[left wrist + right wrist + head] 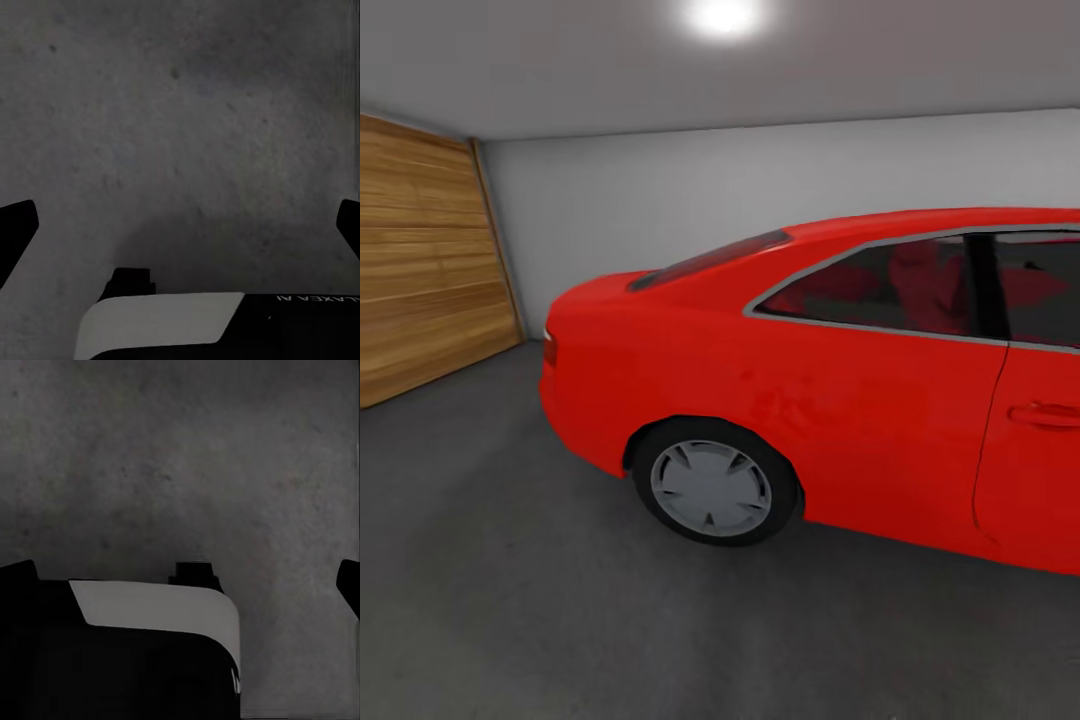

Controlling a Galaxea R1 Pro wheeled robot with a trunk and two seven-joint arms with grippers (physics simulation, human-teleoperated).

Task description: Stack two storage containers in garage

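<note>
I am in the garage, with pale grey walls (660, 190) and a dark grey concrete floor (510, 600). The two storage containers are out of view. My left gripper (184, 225) hangs open over the bare floor (180, 112), its two dark fingertips (16, 232) far apart at the picture's edges and nothing between them. My right gripper (184, 581) is open too, over the same rough concrete (187, 450), with both fingertips (349, 583) showing at the edges.
A red car (840, 380) fills the right half of the head view, its rear wheel (712, 486) close ahead. A wooden plank door (425, 260) stands at the left. Open concrete lies to the left of and before the car.
</note>
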